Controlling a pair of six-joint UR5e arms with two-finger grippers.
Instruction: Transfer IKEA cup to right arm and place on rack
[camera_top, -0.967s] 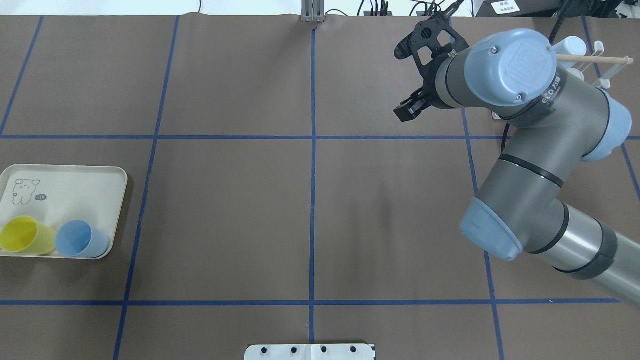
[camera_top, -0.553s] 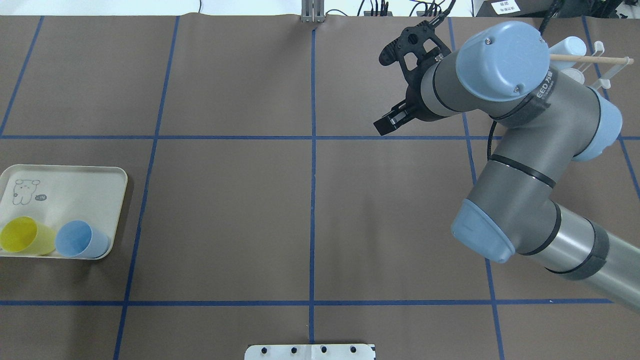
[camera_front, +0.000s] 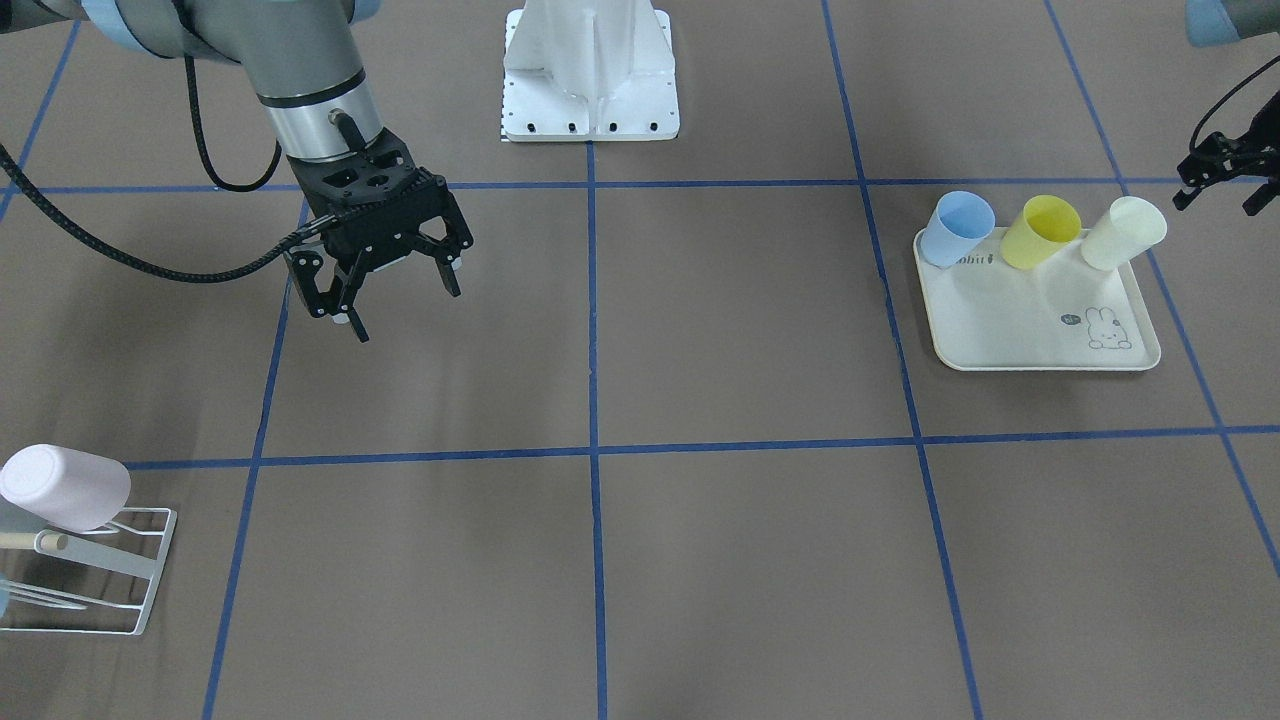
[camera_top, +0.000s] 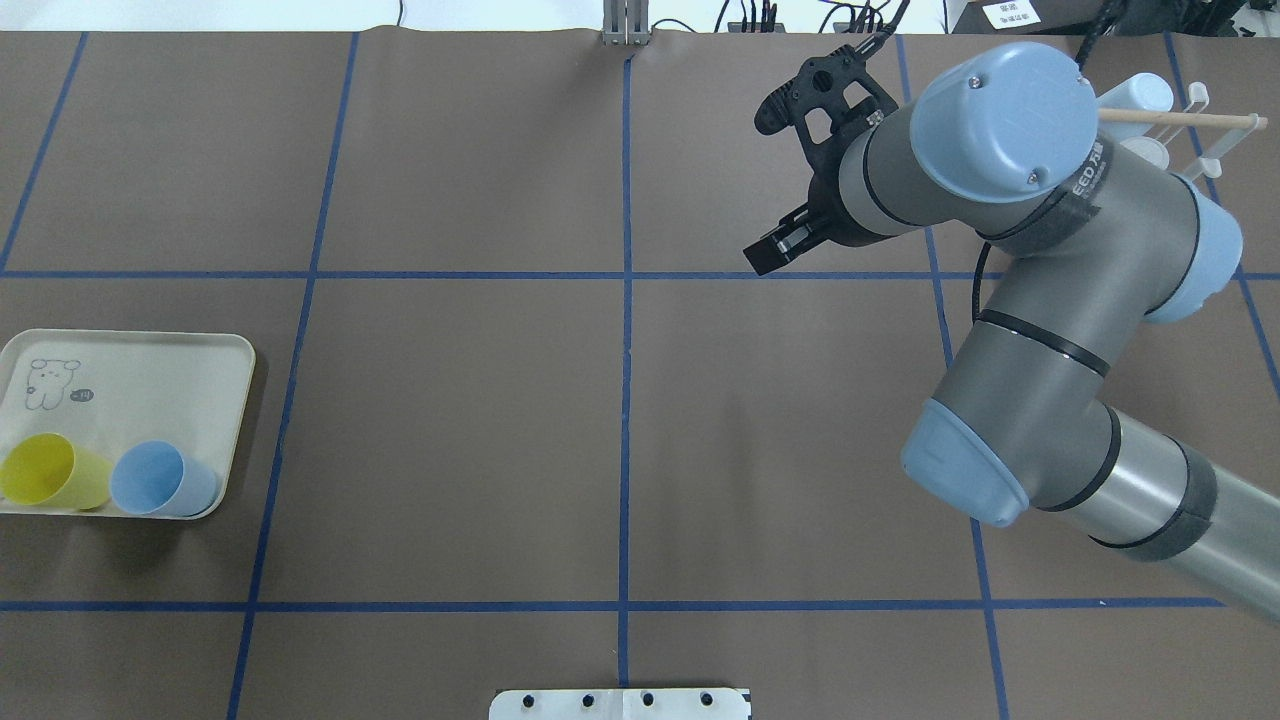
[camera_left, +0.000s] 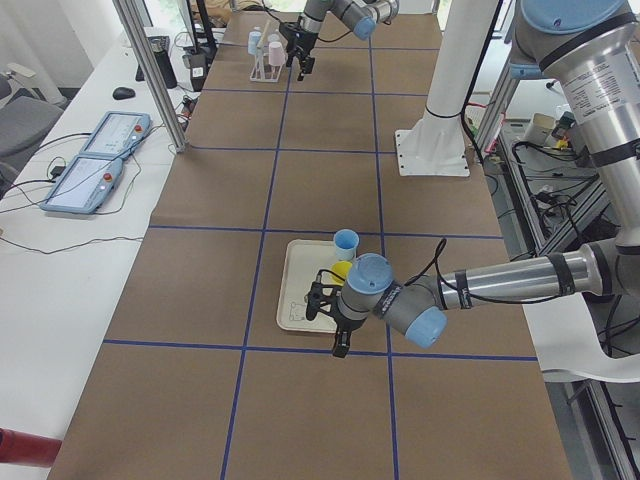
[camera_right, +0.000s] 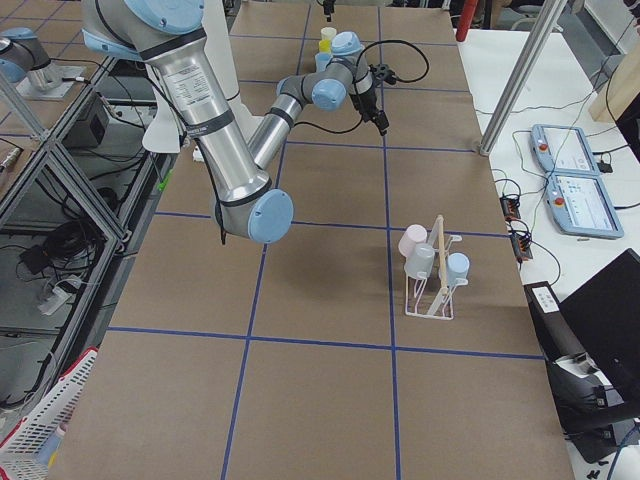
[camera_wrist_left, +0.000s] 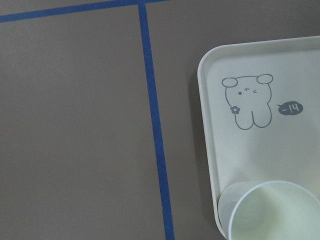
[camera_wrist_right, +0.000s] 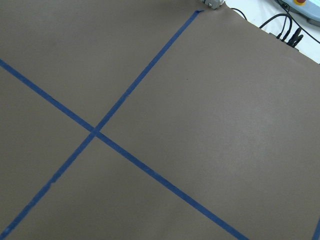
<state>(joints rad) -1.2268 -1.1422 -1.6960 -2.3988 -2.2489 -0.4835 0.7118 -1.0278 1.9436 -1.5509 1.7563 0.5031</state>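
Three IKEA cups lean on the cream tray (camera_front: 1010, 320): blue (camera_front: 955, 228), yellow (camera_front: 1040, 230) and cream (camera_front: 1122, 232). My left gripper (camera_front: 1222, 195) hangs open and empty just beside the cream cup, at the view's right edge. The left wrist view looks down on the cream cup (camera_wrist_left: 275, 212) at the tray's (camera_wrist_left: 280, 150) corner. My right gripper (camera_front: 408, 312) is open and empty above bare table, well away from the rack (camera_front: 90, 570). That white wire rack carries a pink cup (camera_front: 65, 487). Overhead, the right gripper (camera_top: 768, 185) sits left of the rack (camera_top: 1200, 120).
The robot's white base (camera_front: 590, 70) stands at the table's middle back edge. In the exterior right view the rack (camera_right: 432, 285) holds three cups. Blue tape lines (camera_wrist_right: 95, 131) divide the brown table cover into squares. A black cable (camera_front: 150, 265) trails from the right wrist.
The right arm has swung its open gripper leftward, away from the rack, mostly in the first half second. The tray and its cups have not moved.
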